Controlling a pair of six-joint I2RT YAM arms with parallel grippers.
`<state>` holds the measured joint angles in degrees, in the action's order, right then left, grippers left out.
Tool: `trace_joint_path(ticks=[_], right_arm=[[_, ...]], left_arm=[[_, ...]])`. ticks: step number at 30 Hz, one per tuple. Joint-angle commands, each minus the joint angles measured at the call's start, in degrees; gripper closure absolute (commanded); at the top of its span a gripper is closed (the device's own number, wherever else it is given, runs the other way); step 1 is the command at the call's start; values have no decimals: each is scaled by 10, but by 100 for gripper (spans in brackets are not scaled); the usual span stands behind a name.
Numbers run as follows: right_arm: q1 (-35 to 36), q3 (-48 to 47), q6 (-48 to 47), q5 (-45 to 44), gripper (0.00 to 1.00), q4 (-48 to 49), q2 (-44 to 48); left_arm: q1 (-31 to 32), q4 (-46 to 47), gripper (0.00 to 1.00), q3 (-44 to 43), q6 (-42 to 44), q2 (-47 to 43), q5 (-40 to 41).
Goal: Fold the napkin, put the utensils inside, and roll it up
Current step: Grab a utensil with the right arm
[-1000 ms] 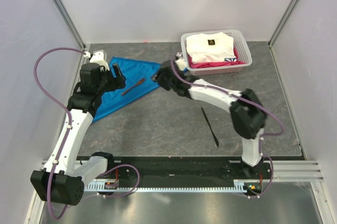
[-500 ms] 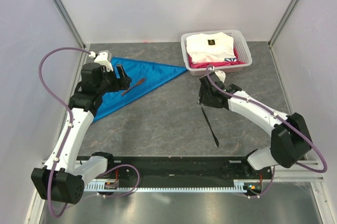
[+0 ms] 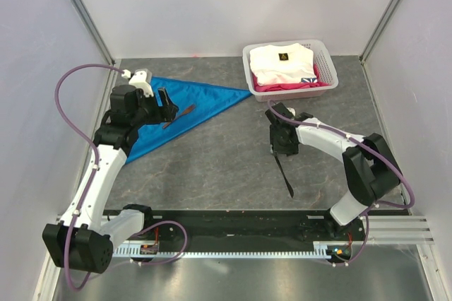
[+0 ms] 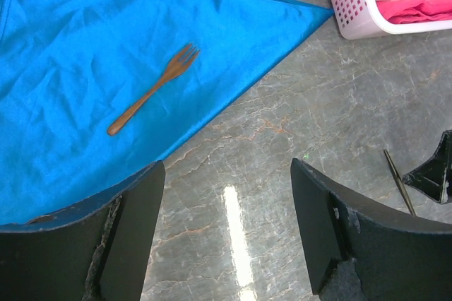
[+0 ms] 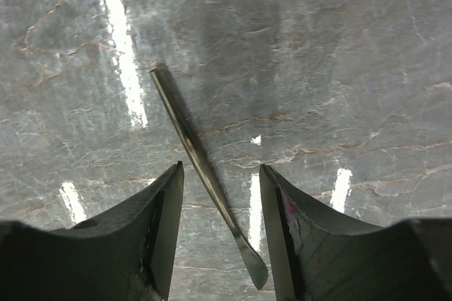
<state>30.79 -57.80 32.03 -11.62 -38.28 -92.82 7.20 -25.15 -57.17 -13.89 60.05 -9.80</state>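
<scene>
Grey marbled table (image 3: 212, 167), pale walls (image 3: 233, 4) on its far and side edges, aluminium posts (image 3: 82, 11) at its far corners, glare on it.

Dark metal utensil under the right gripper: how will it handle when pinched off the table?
Probably stiff and light: the dark metal utensil looks thin and slim. It lies flat on the glossy table, so the open right gripper straddling it may skid it rather than lift it. It seems unlikely to roll.
</scene>
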Motion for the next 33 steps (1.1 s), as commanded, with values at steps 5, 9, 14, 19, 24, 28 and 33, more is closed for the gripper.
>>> trace_joint_path(ticks=[5, 9, 14, 19, 24, 28, 33], right_arm=[[0, 14, -33, 44, 45, 27, -6], [1, 14, -30, 41, 47, 30, -18], [3, 8, -31, 37, 52, 36, -27], [17, 5, -36, 27, 57, 37, -46], [40, -4, -30, 0, 63, 33, -64], [62, -16, -9, -9, 88, 28, -90], [88, -58, 12, 1, 100, 27, -118]], left_arm=[[1, 22, 21, -1, 16, 5, -25], [1, 22, 21, 0, 17, 6, -28], [1, 22, 21, -1, 16, 5, -29], [1, 22, 21, 0, 15, 5, -32], [1, 23, 21, -1, 14, 4, -36], [1, 22, 21, -1, 13, 2, -37], [1, 21, 21, -2, 11, 0, -40]])
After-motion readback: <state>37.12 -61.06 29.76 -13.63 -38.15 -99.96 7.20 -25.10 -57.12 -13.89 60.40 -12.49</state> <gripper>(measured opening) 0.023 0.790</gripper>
